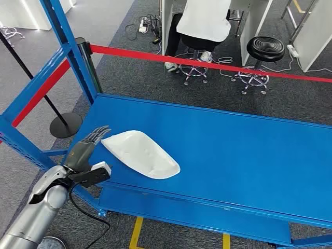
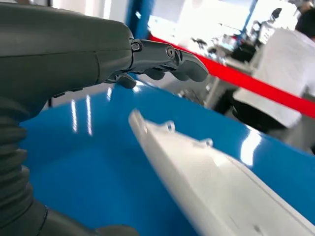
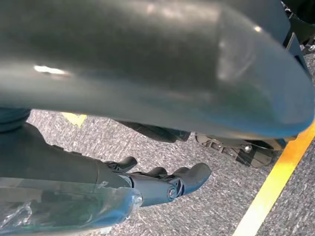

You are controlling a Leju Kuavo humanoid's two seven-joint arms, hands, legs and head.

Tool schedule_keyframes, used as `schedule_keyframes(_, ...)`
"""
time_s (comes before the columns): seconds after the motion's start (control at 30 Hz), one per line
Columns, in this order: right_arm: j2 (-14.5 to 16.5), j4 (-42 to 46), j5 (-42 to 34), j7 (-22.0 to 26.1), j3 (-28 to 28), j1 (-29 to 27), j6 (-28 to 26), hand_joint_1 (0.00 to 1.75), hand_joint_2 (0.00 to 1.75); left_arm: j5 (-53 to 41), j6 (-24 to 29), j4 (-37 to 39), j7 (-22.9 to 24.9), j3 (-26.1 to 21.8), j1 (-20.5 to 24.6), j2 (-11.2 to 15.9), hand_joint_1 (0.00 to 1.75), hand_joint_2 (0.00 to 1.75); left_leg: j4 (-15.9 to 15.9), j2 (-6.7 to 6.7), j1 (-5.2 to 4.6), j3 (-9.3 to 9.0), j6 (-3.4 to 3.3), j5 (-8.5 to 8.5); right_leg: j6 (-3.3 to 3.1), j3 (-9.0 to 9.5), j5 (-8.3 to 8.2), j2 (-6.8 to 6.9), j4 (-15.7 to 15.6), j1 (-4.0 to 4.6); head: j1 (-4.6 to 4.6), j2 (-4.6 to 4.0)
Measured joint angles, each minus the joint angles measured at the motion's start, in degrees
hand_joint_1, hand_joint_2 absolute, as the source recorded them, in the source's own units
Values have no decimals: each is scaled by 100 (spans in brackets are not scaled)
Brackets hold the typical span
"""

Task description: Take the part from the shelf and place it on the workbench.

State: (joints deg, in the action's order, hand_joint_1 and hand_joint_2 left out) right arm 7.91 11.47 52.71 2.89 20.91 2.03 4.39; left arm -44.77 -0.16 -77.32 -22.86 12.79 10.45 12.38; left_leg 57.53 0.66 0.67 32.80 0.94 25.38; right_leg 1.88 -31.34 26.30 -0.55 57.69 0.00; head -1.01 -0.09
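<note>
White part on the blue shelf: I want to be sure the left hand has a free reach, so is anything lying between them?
Nothing visible does. The left hand hovers open just beside the white part's pointed end, with only bare blue shelf between them.

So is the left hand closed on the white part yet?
No, open. The left hand has its fingers stretched out beside the white part, which lies flat on the blue shelf, nothing held.

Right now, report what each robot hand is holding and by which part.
Nothing is held. The left robot hand is open, its fingers beside the narrow end of the white part on the blue shelf. The right robot hand hangs above the floor, holding nothing.
</note>
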Motion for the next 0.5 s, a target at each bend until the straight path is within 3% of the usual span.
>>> schedule_keyframes(0.37,25,0,128,22,-83,7,42,0,0,110,-451,651,-110,327,399,-69,6,175,0,0,0,0,0,0,0,1,0,-1,1,0,0,0)
schedule_keyframes(0.5,35,0,158,22,-93,11,42,0,0,150,-520,999,-77,392,565,-125,175,175,0,0,0,0,0,0,0,1,0,0,1,0,0,0)
